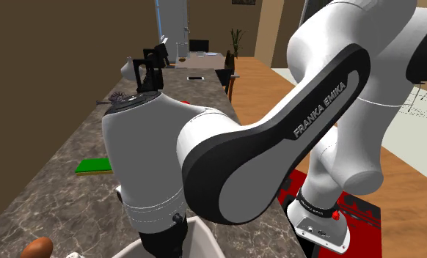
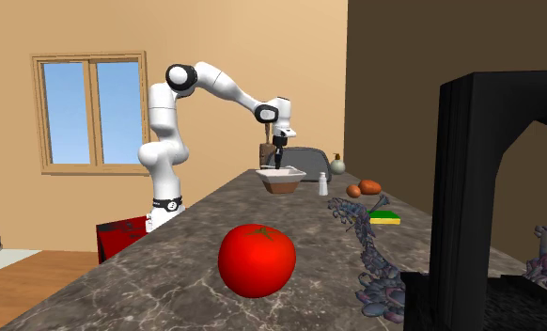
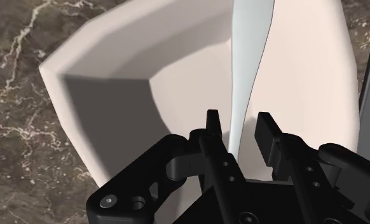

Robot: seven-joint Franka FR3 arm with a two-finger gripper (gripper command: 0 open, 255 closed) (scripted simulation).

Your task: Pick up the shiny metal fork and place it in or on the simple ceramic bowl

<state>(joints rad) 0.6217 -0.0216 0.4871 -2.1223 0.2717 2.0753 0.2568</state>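
My black gripper (image 3: 239,130) is open around a pale, shiny fork (image 3: 248,57), which rests in a white, faceted bowl (image 3: 114,70). The fork's far end runs out past the bowl's far rim. In the second exterior view the gripper (image 2: 278,156) points straight down just above the bowl (image 2: 281,177), which stands on the dark marble counter (image 2: 196,254). In the shoulder view the bowl's (image 1: 207,240) rim peeks out below my arm's white and dark links, which hide the hand.
A red tomato (image 2: 256,260) lies near the counter's close end. A green sponge (image 2: 385,217), an orange-brown item (image 2: 369,186), a small bottle (image 2: 323,185) and a purple branching object (image 2: 370,254) line the second exterior view's right. A black frame (image 2: 497,188) stands close.
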